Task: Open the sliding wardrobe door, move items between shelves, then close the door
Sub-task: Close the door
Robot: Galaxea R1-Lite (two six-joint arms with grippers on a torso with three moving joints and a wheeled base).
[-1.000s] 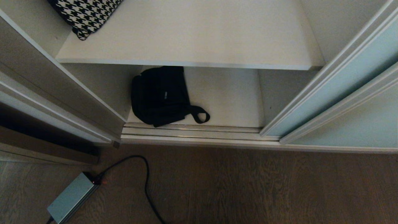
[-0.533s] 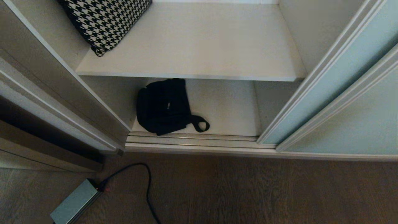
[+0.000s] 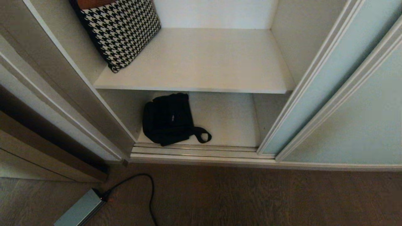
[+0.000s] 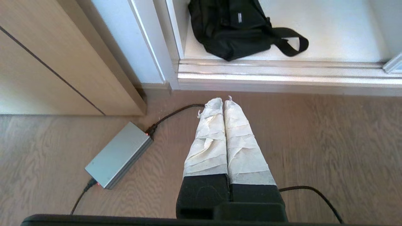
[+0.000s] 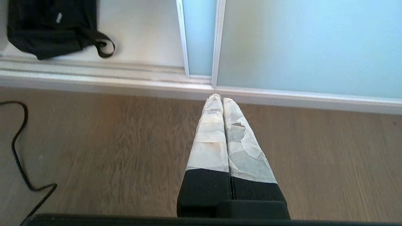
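Fingers pressed together on left gripper (image 4: 223, 102) and right gripper (image 5: 219, 98), both above wood floor (image 3: 251, 194) (nothing held); black bag (image 3: 166, 119) on bottom shelf (image 3: 226, 119), sliding door (image 3: 361, 110) open.

1. The head view has tilted upward, so the whole scene sits lower in frame; nothing in the wardrobe has itself moved.
2. The upper shelf (image 3: 201, 59) now shows its back wall, at twelve o'clock.
3. More of the houndstooth cushion (image 3: 121, 33) is visible at eleven o'clock, with a brown item above it.
4. The grey power adapter (image 3: 80, 212) at seven o'clock is partly cut off.
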